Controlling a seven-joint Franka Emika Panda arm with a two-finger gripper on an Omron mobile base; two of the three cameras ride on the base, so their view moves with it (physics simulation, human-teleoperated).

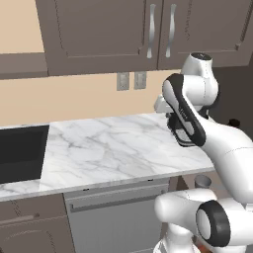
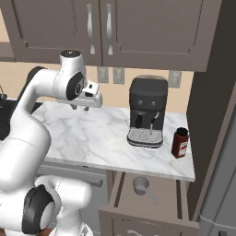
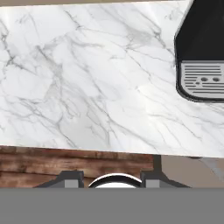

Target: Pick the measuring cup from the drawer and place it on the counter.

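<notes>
Marble counter, open drawer w/ measuring cup inside, gripper above counter, fingers apart

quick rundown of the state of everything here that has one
drawer: pulled open
measuring cup: lying in the drawer, not grasped
claw: above the counter, holding nothing; open or shut unclear
upper cabinet doors: closed
dark red bottle: upright, capped
coffee machine: upright on the counter
</notes>
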